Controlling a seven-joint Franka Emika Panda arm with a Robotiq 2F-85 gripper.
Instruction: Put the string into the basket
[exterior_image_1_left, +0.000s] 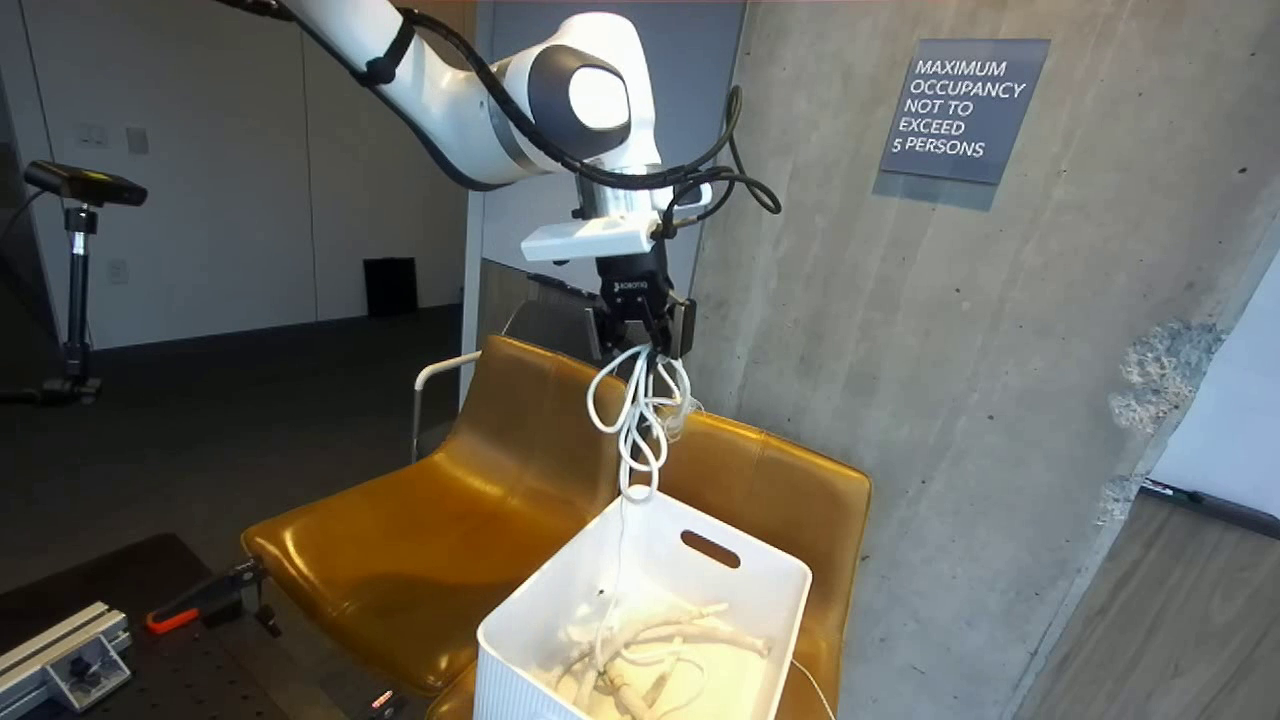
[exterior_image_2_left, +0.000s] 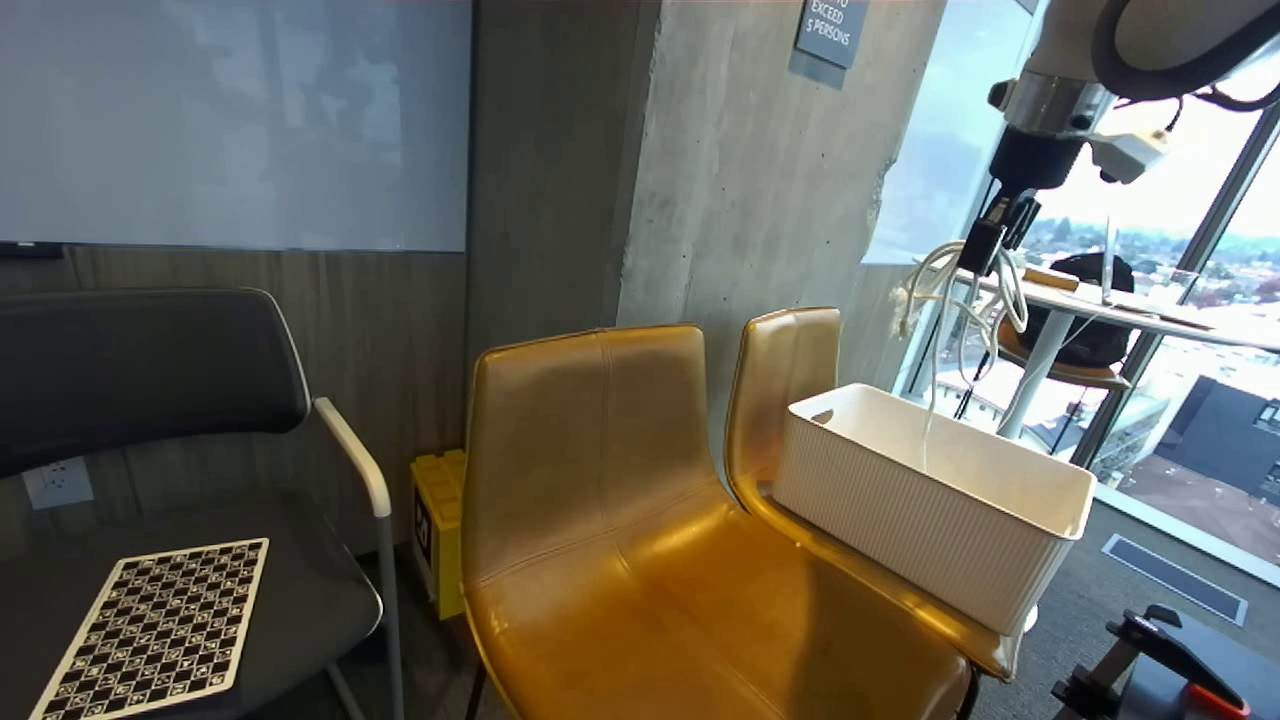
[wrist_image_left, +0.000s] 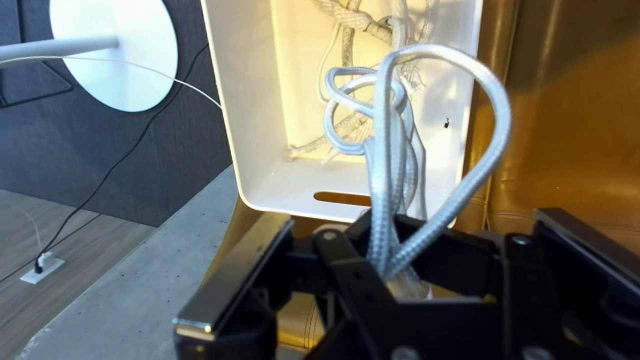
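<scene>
The string is a bundle of white braided cord loops; it hangs in an exterior view (exterior_image_1_left: 640, 425), in another exterior view (exterior_image_2_left: 1012, 300) and in the wrist view (wrist_image_left: 492, 100). My gripper (exterior_image_1_left: 645, 345) is shut on the upper part of the string, also in an exterior view (exterior_image_2_left: 990, 255) and the wrist view (wrist_image_left: 387, 245). The basket is a tall white bin (exterior_image_1_left: 660, 540) on a chair, also in an exterior view (exterior_image_2_left: 890, 510) and the wrist view (wrist_image_left: 255, 95). The gripper is above the basket's rim. A thin strand trails down into the basket.
Several pale rope pieces (exterior_image_1_left: 640, 660) lie in the basket. Tan chairs (exterior_image_1_left: 420, 520) (exterior_image_2_left: 600, 430) stand under and beside it. A concrete pillar (exterior_image_1_left: 950, 400) rises behind. A clamp (exterior_image_2_left: 1170, 650) sits at the lower right, and a round table (exterior_image_2_left: 1060, 290) stands behind.
</scene>
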